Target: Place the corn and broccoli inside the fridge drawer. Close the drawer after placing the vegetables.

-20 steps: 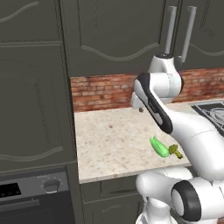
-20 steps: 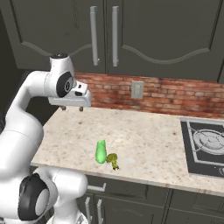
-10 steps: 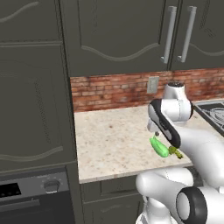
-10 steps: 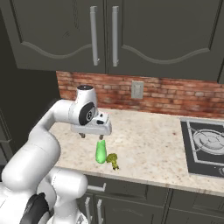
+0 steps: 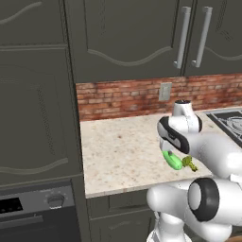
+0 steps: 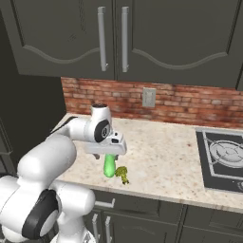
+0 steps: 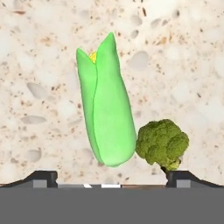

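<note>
Left base view: from behind the arm's left, facing forward and down across the counter [image 5: 123, 156] toward the brick wall [image 5: 123, 97].
Right base view: from behind the arm's right, facing that same counter [image 6: 161, 161] and wall.
Hand view: straight down, close above the counter [image 7: 39, 96].
Shared: the corn [image 7: 107, 107] beside the broccoli [image 7: 162, 143], near the counter's front edge.
</note>
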